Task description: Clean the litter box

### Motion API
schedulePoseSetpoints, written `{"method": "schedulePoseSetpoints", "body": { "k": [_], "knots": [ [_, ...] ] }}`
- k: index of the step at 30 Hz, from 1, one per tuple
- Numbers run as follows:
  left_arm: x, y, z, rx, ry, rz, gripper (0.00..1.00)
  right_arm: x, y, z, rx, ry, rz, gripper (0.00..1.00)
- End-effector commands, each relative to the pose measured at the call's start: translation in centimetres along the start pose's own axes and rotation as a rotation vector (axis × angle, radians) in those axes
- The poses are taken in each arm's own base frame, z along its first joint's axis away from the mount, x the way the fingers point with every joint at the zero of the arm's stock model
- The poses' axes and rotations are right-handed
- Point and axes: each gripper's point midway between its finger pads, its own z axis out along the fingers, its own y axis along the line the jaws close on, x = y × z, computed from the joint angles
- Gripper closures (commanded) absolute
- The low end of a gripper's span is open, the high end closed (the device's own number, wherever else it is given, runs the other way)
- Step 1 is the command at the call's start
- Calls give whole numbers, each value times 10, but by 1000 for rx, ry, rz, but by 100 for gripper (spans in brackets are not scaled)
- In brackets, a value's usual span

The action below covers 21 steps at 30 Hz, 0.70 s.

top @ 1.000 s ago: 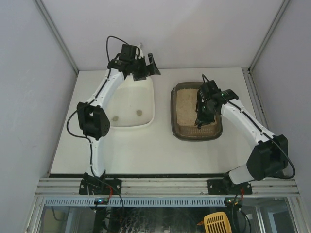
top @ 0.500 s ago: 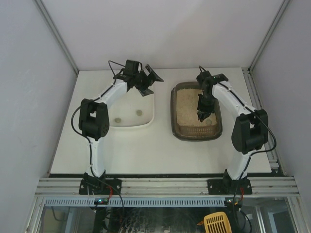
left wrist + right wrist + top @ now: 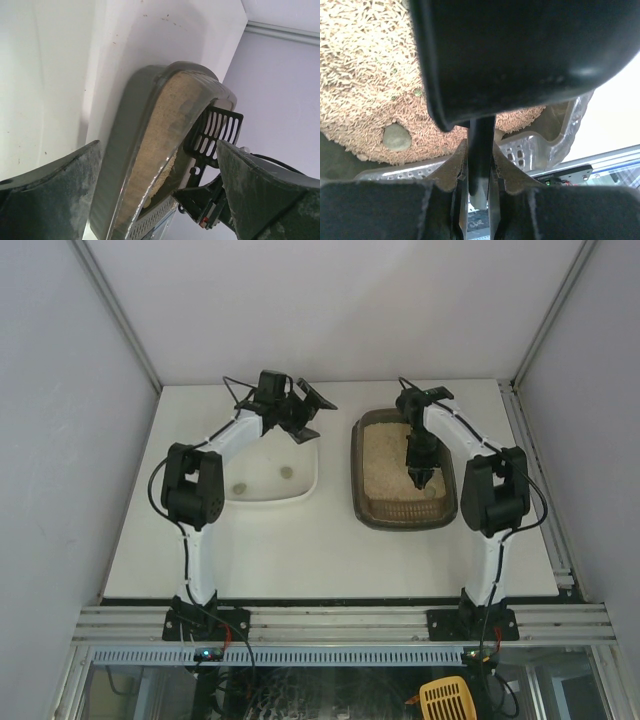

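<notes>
No writing, label, brand mark or number can be read in any of the three views. The litter box point(image 3: 357, 480) on the right and the white tub point(image 3: 262, 455) on the left both show plain, unmarked plastic. Any marks on the arms' housings are too small to make out.

White tub point(image 3: 268, 452) with two grey lumps point(image 3: 287, 472) on white table point(image 3: 300, 550).
</notes>
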Motion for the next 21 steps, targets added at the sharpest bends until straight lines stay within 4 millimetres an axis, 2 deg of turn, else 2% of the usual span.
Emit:
{"method": "schedulePoseSetpoints", "body": {
  "k": [1,7,12,21],
  "knots": [
    [-10,-32,-29,67,-72,57,0,-17,-4,11,18,-12,-3,100],
    [-12,-27,-24,57,-56,43,0,-34,9,27,-22,-16,6,100],
    [-16,-28,-25,55,-64,52,0,-44,29,33,-113,-23,5,100],
    [-14,-20,-16,44,-43,47,0,-40,59,44,-303,49,33,100]
  ]
}}
